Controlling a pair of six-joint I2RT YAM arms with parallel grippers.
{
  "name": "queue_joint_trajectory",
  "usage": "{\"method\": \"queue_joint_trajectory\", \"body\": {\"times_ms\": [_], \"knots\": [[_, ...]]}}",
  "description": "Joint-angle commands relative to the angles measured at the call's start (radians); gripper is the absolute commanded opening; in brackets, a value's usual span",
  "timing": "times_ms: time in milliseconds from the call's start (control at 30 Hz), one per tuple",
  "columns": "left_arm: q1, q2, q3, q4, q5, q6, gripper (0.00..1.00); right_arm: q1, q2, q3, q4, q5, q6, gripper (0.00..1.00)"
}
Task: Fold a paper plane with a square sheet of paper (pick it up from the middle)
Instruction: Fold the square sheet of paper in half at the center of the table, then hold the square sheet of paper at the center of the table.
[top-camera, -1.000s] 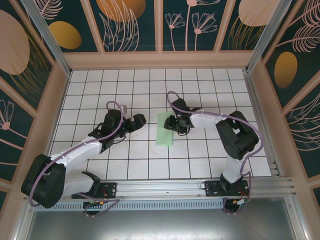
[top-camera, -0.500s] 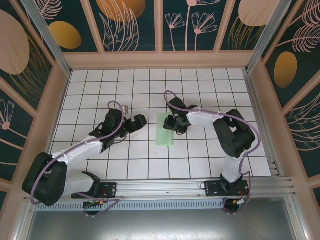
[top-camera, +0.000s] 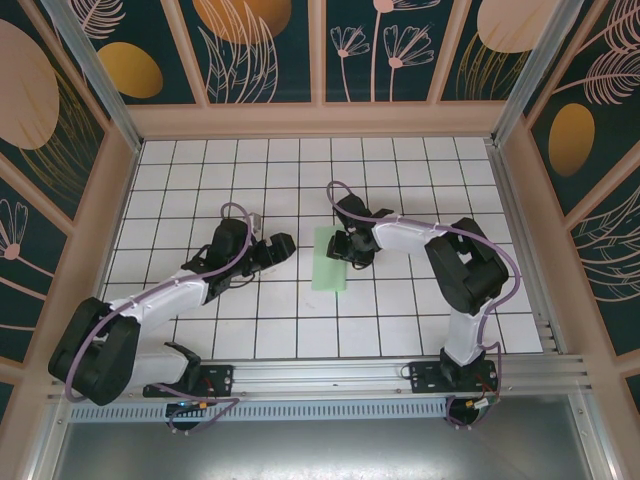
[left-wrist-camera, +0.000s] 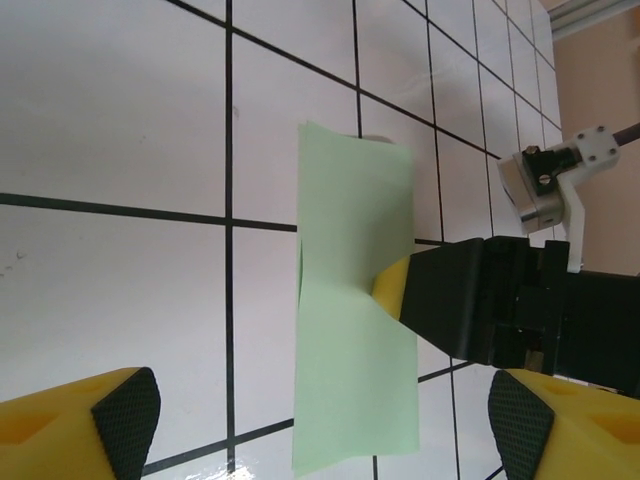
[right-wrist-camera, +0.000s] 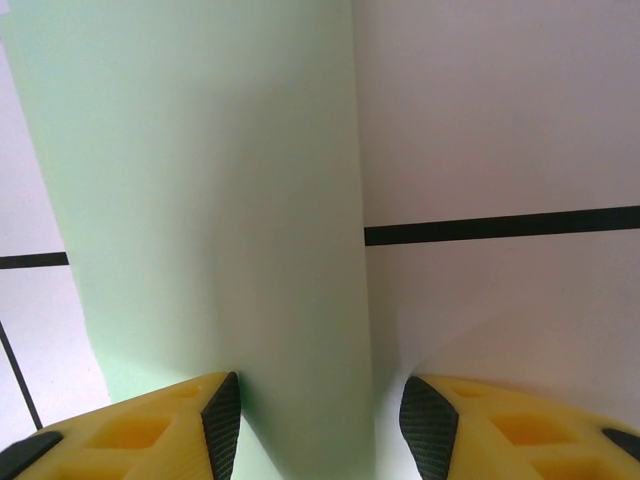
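While both arms extended over the white gridded tabletop (top-camera: 200, 170), the sheet of paper (top-camera: 328, 268) lay near the centre of the overhead frame, folded into a narrow pale green strip running top to bottom. The right end effector (top-camera: 347, 249) was positioned at the strip's right edge, toward its upper half. In the right wrist view its two black-padded fingertips stood partly apart at the bottom of the frame, with the paper's long edge passing between them; the pads were not pressed together on the paper, and whether either pad touched it could not be determined. In the left wrist view one yellow finger (left-wrist-camera: 390, 287) of that end effector reached over the strip's right edge at about mid-length, where the paper rose slightly off the tabletop. The left end effector (top-camera: 279, 246) was left of centre in the overhead frame, near the strip but apart from it, its jaws wide and holding nothing. Its own view placed its fingertips at the lower left and lower right corners.
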Motion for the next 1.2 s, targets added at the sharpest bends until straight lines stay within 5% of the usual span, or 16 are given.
{"method": "queue_joint_trajectory", "body": {"times_ms": [0,700,800,1033,1167], "knots": [[-0.006,0.020,0.017,0.037,0.035,0.023,0.86,0.003,0.115,-0.040,-0.006,0.044,-0.035,0.54],[-0.007,0.103,0.053,0.062,0.104,0.030,0.74,0.003,0.138,-0.030,-0.028,0.054,-0.058,0.53],[-0.006,0.144,0.083,0.059,0.123,0.027,0.65,0.003,0.142,-0.032,-0.024,0.056,-0.055,0.53],[-0.010,0.312,0.212,0.019,0.148,0.013,0.09,0.003,0.150,-0.038,-0.022,0.060,-0.049,0.54],[-0.039,0.400,0.289,0.001,0.155,0.022,0.00,0.003,0.156,-0.038,-0.020,0.056,-0.050,0.53]]}}
